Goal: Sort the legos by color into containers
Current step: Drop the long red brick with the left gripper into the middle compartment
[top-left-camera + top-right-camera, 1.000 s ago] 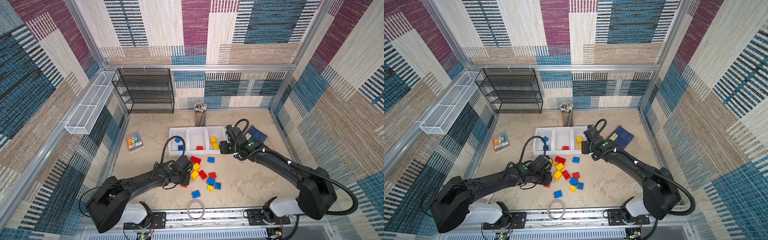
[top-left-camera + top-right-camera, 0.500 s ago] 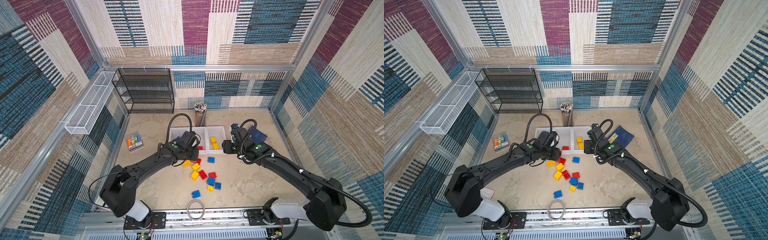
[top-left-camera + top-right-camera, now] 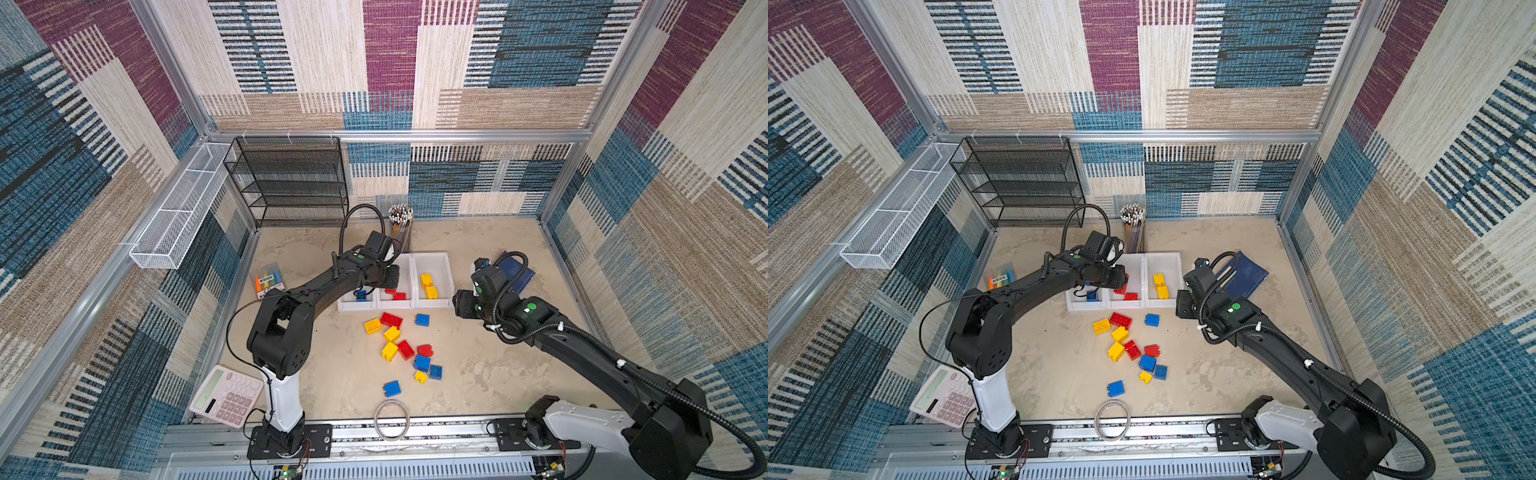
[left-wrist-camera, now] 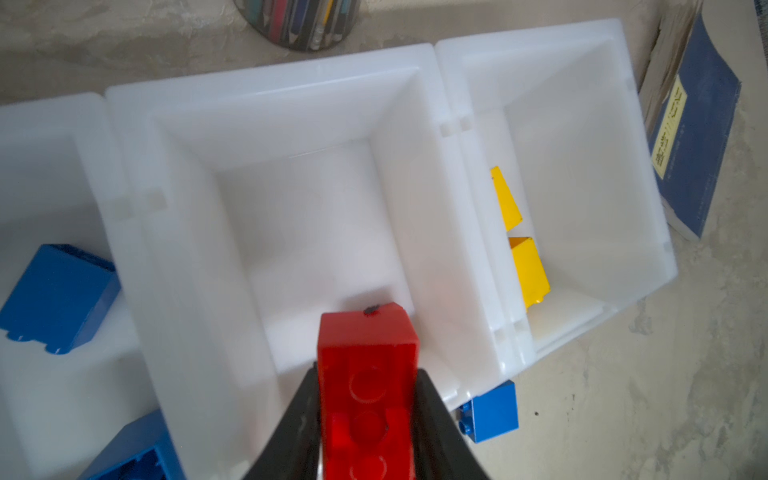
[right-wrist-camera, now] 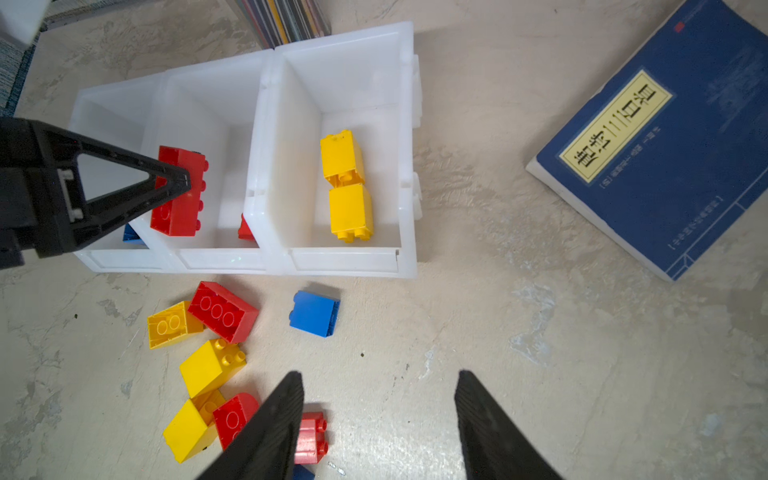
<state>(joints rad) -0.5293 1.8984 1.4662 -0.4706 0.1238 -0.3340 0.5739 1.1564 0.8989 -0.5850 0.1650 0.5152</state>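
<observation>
Left gripper [image 4: 365, 370] with red brick [image 5: 178, 208] is hanging over the middle bin [image 3: 395, 305], blocking its mouth; its arm [image 3: 324, 286] is crossing the left bin [image 3: 353, 306]. Right bin [image 3: 432, 259] is standing open from above. Pencil cup [image 3: 401, 228] is crowding the bins' back. Table [image 3: 498, 365] right of loose bricks [image 3: 390, 351] is lying bare.

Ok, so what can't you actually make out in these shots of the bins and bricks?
Left bin: in both top views the left arm covers most of it, and the left wrist view cuts it off at the edge, so its brick count is unclear.
Second red brick in the middle bin: right wrist view, mostly behind the bin wall.
Blue brick: right wrist view, cut off by the frame edge.
</observation>
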